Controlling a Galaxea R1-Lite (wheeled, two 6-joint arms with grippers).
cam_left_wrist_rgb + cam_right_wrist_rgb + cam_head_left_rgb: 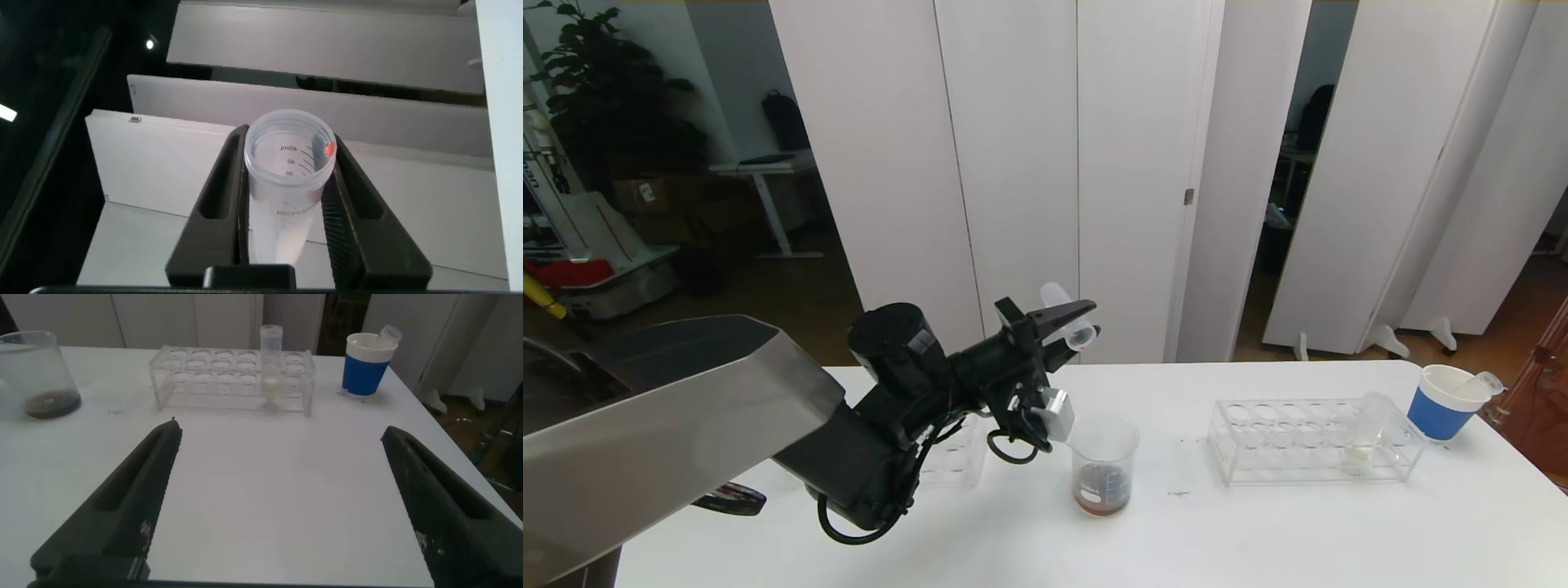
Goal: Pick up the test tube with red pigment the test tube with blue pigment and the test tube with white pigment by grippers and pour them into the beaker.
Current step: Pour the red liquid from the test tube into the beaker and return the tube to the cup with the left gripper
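Observation:
My left gripper (1086,320) is raised above the table's back edge, up and left of the beaker (1104,465). It is shut on a clear graduated tube (1058,298), which lies tilted, mouth toward the right. In the left wrist view the tube (282,220) sits between the fingers (221,196), looks empty, and has a red drop on its rim. The beaker holds a little red-brown liquid. The tube with white pigment (1364,433) stands in the right rack (1282,441). The tube with blue pigment is out of view. My right gripper (279,429) is open and empty over bare table.
A blue-sleeved paper cup (1441,404) with an empty tube (1482,382) in it stands at the far right. A second clear rack (956,457) sits behind my left arm. In the right wrist view the beaker (37,376), rack (212,371) and cup (366,363) lie ahead.

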